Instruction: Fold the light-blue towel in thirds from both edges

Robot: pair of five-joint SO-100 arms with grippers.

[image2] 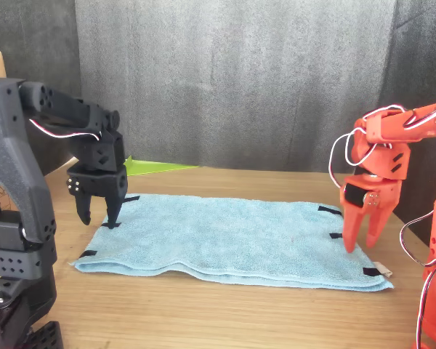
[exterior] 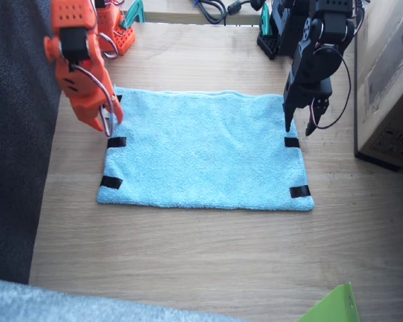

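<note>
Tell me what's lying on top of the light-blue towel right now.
Only small black tape strips along the short edges of the light-blue towel. Both pincers, left and right, hang just above it. The wooden table beneath is covered.

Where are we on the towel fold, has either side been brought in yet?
Neither side is in yet. The light-blue towel lies flat and spread on the table, black tape strips showing at both short edges. In hand: the right gripper and left gripper point down over opposite edges, jaws open, gripping nothing. Left: grasp each edge and fold both thirds inward.
</note>
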